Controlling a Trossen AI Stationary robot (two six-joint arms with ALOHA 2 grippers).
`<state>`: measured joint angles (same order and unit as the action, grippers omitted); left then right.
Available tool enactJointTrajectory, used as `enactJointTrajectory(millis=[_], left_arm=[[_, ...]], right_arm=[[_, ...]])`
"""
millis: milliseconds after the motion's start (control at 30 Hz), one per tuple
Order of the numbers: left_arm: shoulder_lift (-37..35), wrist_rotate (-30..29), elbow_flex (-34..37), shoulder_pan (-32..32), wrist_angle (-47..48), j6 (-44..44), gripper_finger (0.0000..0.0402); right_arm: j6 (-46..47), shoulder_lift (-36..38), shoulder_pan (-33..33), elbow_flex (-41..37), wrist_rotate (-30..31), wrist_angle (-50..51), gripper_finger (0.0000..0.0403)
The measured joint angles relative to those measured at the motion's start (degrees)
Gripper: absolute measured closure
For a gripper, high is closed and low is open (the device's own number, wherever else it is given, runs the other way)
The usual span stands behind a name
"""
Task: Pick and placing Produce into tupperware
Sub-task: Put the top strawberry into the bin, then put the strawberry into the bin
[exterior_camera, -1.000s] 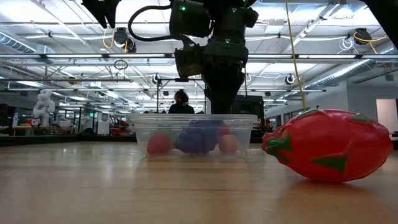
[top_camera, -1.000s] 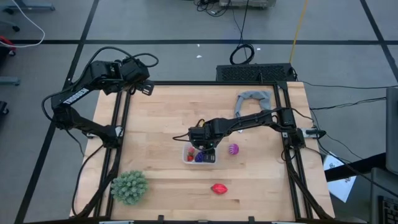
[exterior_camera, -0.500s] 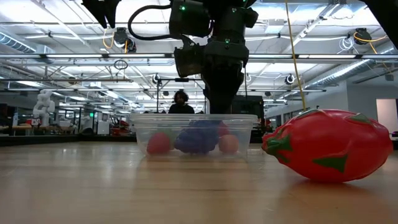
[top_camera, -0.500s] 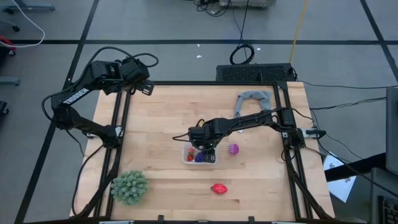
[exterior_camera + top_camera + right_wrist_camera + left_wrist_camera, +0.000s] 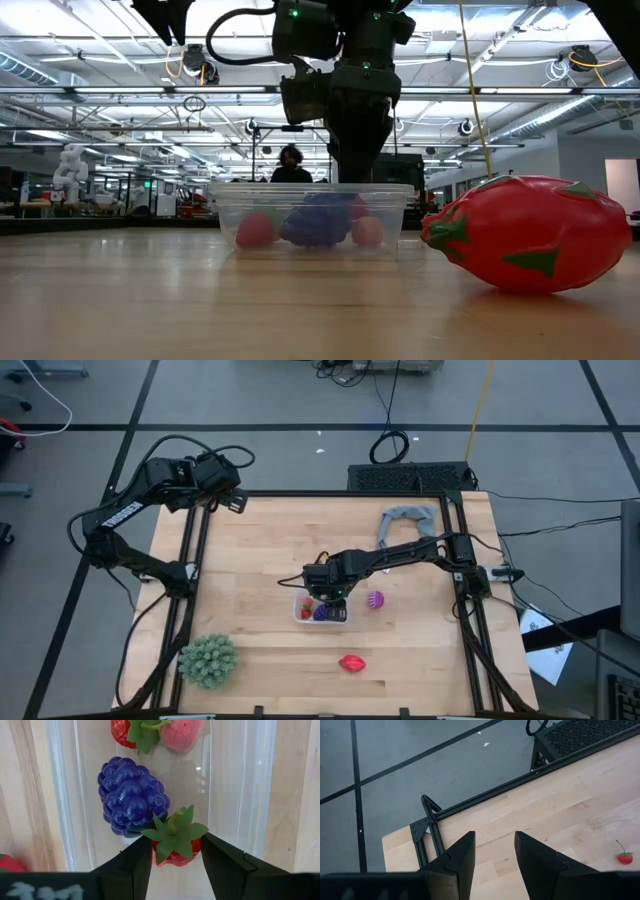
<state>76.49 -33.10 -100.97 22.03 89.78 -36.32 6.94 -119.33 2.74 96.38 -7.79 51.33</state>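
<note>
Right gripper (image 5: 171, 852) over the tupperware (image 5: 230, 795) held a strawberry (image 5: 176, 844) between narrow jaws; light, rigid, slippery; best pinched mid-body

Landmark: tupperware (image 5: 321, 610), mid-table. Above it the right gripper (image 5: 172, 851) and its arm block approach from the far right corner; its fingers hold a strawberry (image 5: 176, 842) over the tub. Magenta fruit (image 5: 375, 599) just right of the tub. Red oval fruit (image 5: 351, 662) nearer the front edge. Green spiky ball (image 5: 208, 660) well left, front corner. Bare wood left of the tub.
</note>
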Motion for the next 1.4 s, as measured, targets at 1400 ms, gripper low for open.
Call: enactJointTrajectory(millis=[1400], left_arm=[[0.0, 0.0, 0.02, 0.01, 0.0, 0.01, 0.0259]], right_arm=[[-0.5, 10.13, 0.54, 0.04, 0.09, -7.03, 0.017]])
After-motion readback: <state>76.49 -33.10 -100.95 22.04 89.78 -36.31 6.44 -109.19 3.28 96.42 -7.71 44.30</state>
